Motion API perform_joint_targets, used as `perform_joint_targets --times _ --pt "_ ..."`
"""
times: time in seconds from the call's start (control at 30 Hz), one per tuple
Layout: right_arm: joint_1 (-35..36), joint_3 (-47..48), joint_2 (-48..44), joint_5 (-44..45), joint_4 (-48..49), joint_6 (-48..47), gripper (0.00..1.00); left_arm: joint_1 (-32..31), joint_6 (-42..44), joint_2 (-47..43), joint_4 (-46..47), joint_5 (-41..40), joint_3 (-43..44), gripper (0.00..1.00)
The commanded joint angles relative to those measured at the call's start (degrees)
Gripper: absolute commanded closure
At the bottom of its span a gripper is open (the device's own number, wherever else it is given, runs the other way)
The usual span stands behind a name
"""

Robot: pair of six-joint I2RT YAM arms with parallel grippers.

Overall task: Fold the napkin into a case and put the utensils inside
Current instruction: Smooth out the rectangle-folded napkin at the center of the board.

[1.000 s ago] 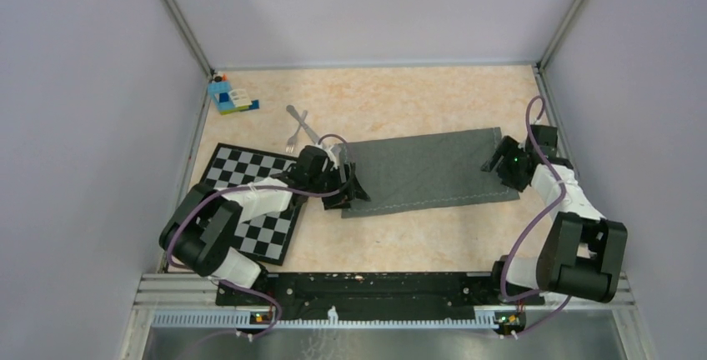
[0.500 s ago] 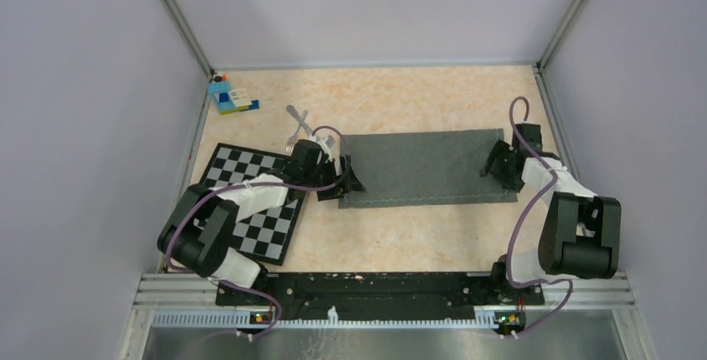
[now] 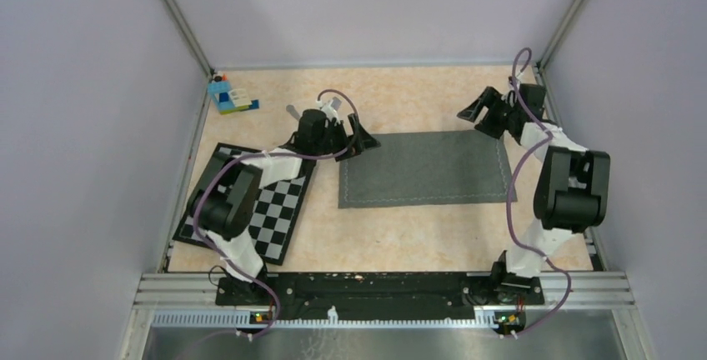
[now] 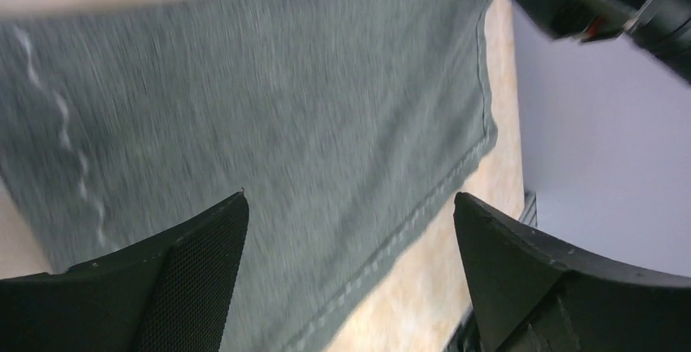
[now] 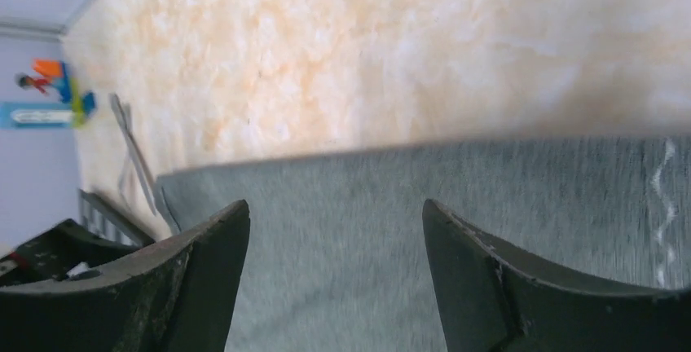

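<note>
The dark grey napkin (image 3: 425,168) lies flat on the table as a wide folded rectangle with a stitched hem. It also fills much of the left wrist view (image 4: 285,116) and the lower part of the right wrist view (image 5: 424,205). My left gripper (image 3: 362,138) is open and empty just above the cloth's far left corner (image 4: 350,205). My right gripper (image 3: 472,114) is open and empty above the far right edge (image 5: 334,213). The silver utensils (image 5: 134,156) lie crossed beyond the cloth's left end. In the top view only a tip of them (image 3: 292,111) shows behind the left arm.
A black-and-white checkered mat (image 3: 271,214) lies at the left under the left arm. A blue toy-brick block (image 3: 229,96) stands in the far left corner. Walls close the table at the left, back and right.
Both grippers moved from the cloth's left and right ends toward its far edge and now stand open off it. The cloth went from skewed to a straight flat rectangle.
</note>
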Motion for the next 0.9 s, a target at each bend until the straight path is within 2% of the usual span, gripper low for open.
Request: perform_joint_targets --times 0.0,0.07,0.2,0.37,0.47,0.6,0.7,0.87 --pt "-5.33 2.73 8.9 -17.54 14.87 9.56 0.23 1.54 -5.68 8.65 18.76 -0.38 5.0 0.01" --pt "-6.95 3.01 12.48 -20.04 19.01 11.35 0.24 2.95 -7.98 13.41 24.49 -0.69 6.11 0.01" --pt "-10.09 5.85 18.47 -21.53 19.3 10.11 0.25 6.26 -11.43 20.83 31.28 -0.97 6.4 0.01" --pt "-12.81 10.25 25.06 -21.31 18.92 7.83 0.26 7.41 -7.67 23.47 26.87 -3.82 6.54 0.01" --pt "-12.94 14.15 27.41 -21.1 14.34 4.64 0.29 7.52 -3.38 22.04 23.36 -6.26 6.9 0.01" --pt "-12.25 13.61 22.41 -20.34 11.5 4.24 0.3 7.4 1.14 18.36 15.88 -4.81 10.65 0.01" --pt "-11.17 11.48 16.07 -19.08 9.69 4.88 0.3 7.09 1.36 15.52 14.6 -1.29 12.01 0.01" --pt "-10.56 5.92 13.17 -21.05 13.32 7.84 0.29 6.8 -4.64 16.79 19.08 3.67 11.42 0.01"
